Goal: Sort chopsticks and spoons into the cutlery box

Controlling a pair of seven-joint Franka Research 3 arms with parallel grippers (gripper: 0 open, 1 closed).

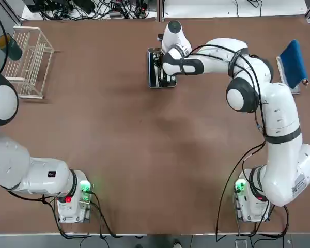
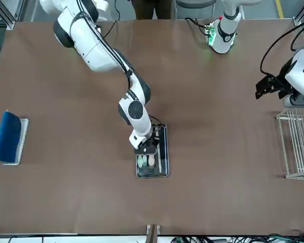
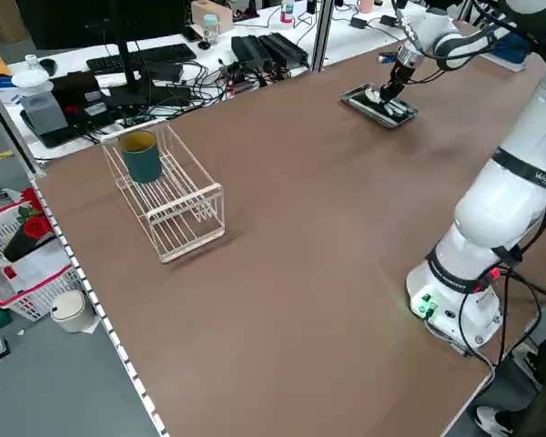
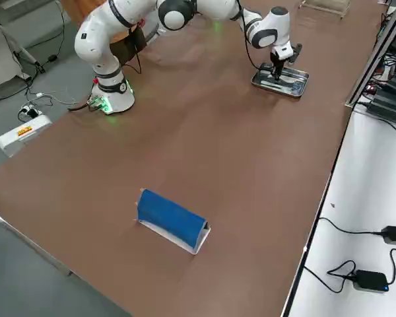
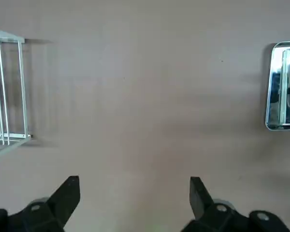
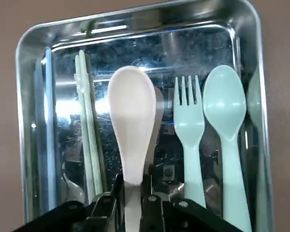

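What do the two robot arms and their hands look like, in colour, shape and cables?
Both arms are glossy white with rounded segments and dark grey bands at the joints. Black cables run along the right arm; green and red lights glow at both bases. The right hand and left hand have black fingers; the left fingers look flat and angular.

Bare table (image 1: 119,155) btwn rack (image 1: 28,62), box (image 1: 152,67)
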